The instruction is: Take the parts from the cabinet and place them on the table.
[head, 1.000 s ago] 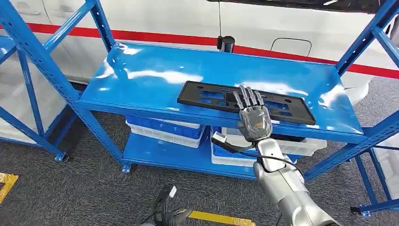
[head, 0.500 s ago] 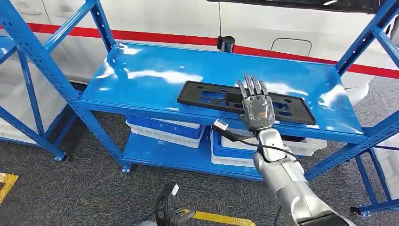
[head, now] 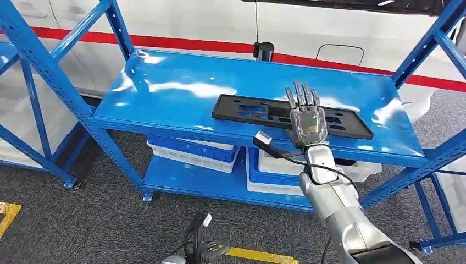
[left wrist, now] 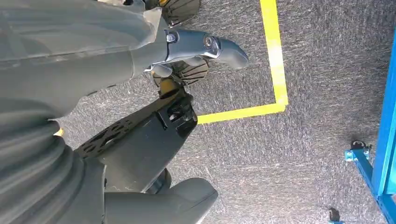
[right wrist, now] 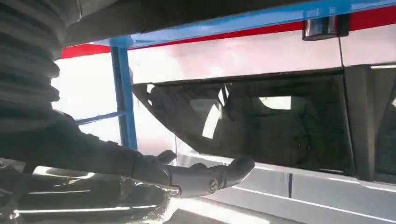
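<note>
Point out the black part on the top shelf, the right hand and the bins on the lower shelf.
black part (head: 247, 111): head view, its left half.
right hand (head: 308, 122): head view, back of the hand, above the part.
bins (head: 189, 152): head view, left bin's front wall.

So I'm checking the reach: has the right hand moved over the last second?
Yes. The right hand has moved further in over the blue shelf and slightly right, now over the black panel.
</note>
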`<state>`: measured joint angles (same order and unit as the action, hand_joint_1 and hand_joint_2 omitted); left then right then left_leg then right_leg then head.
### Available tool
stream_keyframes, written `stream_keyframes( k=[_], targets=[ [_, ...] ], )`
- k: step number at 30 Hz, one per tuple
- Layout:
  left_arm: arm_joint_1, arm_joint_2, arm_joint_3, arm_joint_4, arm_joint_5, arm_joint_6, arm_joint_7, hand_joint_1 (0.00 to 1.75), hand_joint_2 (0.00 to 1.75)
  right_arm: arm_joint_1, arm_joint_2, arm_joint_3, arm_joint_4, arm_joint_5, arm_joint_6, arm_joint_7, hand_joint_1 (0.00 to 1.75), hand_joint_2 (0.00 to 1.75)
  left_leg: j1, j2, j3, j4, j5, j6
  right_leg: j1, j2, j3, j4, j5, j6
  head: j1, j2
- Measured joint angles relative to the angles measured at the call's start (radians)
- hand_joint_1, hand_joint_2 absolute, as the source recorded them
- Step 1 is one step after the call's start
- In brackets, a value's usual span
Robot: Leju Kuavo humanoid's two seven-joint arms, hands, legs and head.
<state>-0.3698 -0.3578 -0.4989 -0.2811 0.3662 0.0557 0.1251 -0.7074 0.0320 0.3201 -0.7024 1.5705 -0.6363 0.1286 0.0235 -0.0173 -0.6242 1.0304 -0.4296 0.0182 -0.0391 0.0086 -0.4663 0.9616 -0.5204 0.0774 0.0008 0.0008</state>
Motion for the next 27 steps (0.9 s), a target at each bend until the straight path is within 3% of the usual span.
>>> stream_keyframes(
  k=[14,15,17,18,19,27],
  targets=[
    [0.0,-0.001,-0.006,0.0,0.013,0.007,0.0,0.0,1.75,-0.029,0.004,0.0,0.054,0.0,0.0,0.007,0.0,1.75,0.0,0.0,0.0,0.0,0.0,0.0,0.0,0.0,0.0,0.0,0.0,0.0,0.0,0.0],
    [0.0,-0.001,-0.024,-0.001,0.04,0.012,0.008,0.0,1.75,-0.057,0.01,-0.008,0.107,-0.001,0.0,0.014,1.75,1.75,0.0,0.0,0.0,0.0,0.0,0.0,0.0,0.0,0.0,0.0,0.0,0.0,0.0,0.0],
    [0.0,-0.002,-0.081,-0.006,0.118,0.024,0.026,0.0,1.75,-0.07,0.011,-0.03,0.167,-0.014,0.0,0.015,1.75,1.75,0.0,0.0,0.0,0.0,0.0,0.0,0.0,0.0,-0.001,0.0,0.0,0.0,0.0,0.0],
    [-0.003,-0.002,-0.196,-0.015,0.243,0.035,0.026,0.0,1.75,-0.059,-0.001,-0.072,0.201,-0.037,0.0,-0.012,1.75,1.75,0.0,0.0,0.0,0.0,0.0,0.0,0.0,0.0,-0.001,0.0,0.0,0.0,0.0,0.0],
    [-0.009,-0.002,-0.251,-0.016,0.279,0.04,0.026,0.0,1.75,-0.048,-0.01,-0.092,0.203,-0.037,0.0,-0.014,1.75,1.75,0.0,0.0,0.0,0.0,0.0,0.0,0.0,0.0,-0.001,0.0,0.0,0.0,0.0,0.0],
    [-0.031,-0.002,-0.394,-0.017,0.332,0.041,0.032,0.0,1.75,-0.029,-0.044,-0.146,0.204,-0.035,0.0,-0.02,1.75,1.75,0.0,0.0,0.0,0.0,0.0,0.0,0.0,0.0,-0.001,0.0,0.0,0.0,0.0,0.0]
  ],
)
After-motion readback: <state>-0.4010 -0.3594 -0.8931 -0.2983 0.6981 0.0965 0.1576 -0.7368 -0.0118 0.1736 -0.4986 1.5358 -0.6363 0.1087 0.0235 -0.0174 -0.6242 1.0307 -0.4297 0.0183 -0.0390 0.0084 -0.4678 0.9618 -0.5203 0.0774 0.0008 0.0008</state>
